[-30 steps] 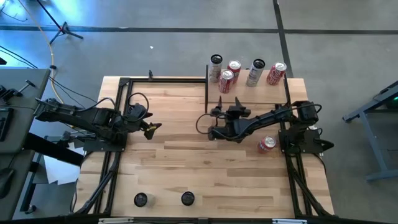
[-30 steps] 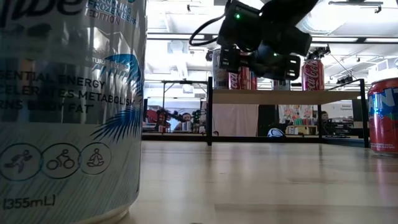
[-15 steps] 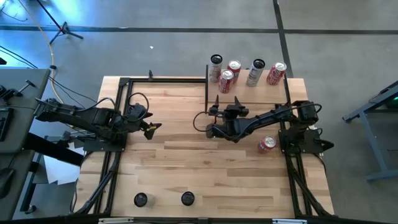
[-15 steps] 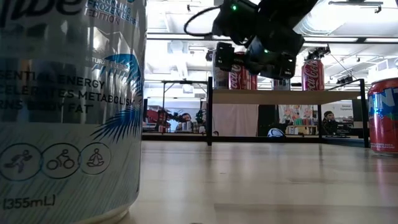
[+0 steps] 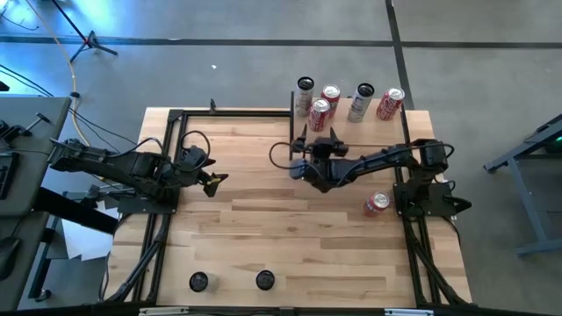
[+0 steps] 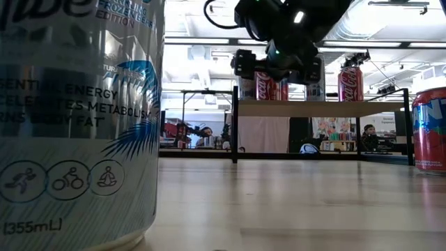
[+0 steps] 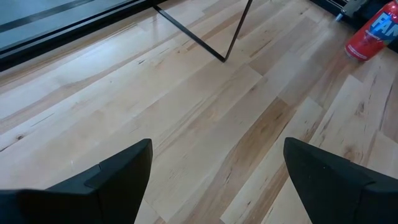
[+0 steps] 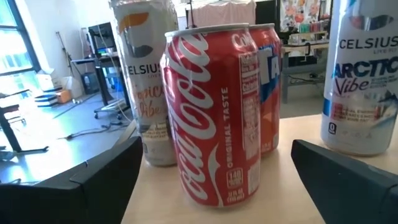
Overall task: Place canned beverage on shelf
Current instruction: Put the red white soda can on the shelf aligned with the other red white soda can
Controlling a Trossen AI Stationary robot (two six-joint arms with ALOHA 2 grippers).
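The shelf [image 5: 373, 130] stands at the table's far right, a pale wood board on thin black uprights [image 6: 235, 125]. Several cans stand upright on it, among them a red Coca-Cola can [image 8: 217, 112] [image 5: 319, 113] at its near left. My right gripper [image 8: 217, 171] [image 5: 310, 140] [image 6: 275, 61] is open and empty at shelf height. It faces that can, with one finger on either side of the can and apart from it. My left gripper [image 7: 214, 177] [image 5: 216, 180] is open and empty over the table's left part.
Beside the Coca-Cola can stand an orange Celsius can [image 8: 146, 81], a white Celsius can [image 8: 364, 81] and another red can [image 8: 267, 81]. A red can [image 5: 377, 204] stands on the table by the right arm's base. Two cans [image 5: 199, 281] [image 5: 264, 279] stand at the near edge.
My right gripper has risen and gone toward the table's far edge, closer to the cans on the shelf. The cans have kept still.
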